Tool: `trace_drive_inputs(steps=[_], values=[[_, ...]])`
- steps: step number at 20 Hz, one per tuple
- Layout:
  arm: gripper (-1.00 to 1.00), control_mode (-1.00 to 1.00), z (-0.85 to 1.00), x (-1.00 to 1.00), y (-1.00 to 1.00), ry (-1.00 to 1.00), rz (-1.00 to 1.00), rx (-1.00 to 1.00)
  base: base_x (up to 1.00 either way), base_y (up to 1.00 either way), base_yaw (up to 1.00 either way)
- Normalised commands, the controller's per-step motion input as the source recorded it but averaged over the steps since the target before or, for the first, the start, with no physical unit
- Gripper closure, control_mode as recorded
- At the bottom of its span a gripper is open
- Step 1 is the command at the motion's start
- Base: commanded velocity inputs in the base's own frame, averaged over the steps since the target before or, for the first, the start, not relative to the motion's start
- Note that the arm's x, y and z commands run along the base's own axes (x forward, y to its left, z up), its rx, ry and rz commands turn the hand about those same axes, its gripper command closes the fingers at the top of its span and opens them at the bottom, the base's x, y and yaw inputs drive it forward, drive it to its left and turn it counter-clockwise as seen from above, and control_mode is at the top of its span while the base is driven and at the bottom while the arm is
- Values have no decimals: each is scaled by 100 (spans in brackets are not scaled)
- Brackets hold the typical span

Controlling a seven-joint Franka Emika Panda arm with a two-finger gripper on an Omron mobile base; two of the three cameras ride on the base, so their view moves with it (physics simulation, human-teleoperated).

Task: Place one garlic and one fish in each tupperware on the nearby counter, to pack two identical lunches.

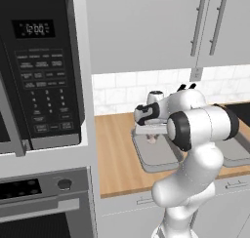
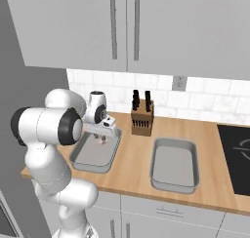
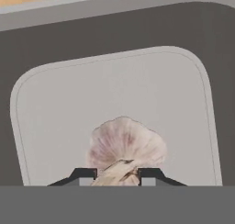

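Your hand (image 3: 117, 173) was pinching a garlic (image 3: 125, 147) bulb, its two dark fingertips (image 3: 82, 175) pressed against the bulb's sides, with the pinkish-white bulb bulging out beyond them. It hung over the pale floor of the left tupperware (image 3: 41, 140), above the tray rather than resting on it as far as you could tell. From the right base view, your hand (image 2: 102, 139) pointed down over that same grey tray (image 2: 80, 161), near its back edge. The second tupperware (image 2: 175, 184) sat well apart to the right on the wooden tabletop (image 2: 132, 159). A knife block (image 2: 142, 118) stood against the tiled wall between the two trays, and the black cooktop (image 2: 234, 159) lay at the far right.
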Motion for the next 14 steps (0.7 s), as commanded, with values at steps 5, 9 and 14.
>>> trace_drive_inputs(steps=[5, 9, 14], values=[[-100, -100, 0, 0, 0, -1, 0, 0, 0, 0, 0], [-100, -100, 5, -12, 0, 0, 0, 0, 0, 0, 0], [-100, -100, 26, -66, 0, 0, 0, 2, 0, 0, 0]])
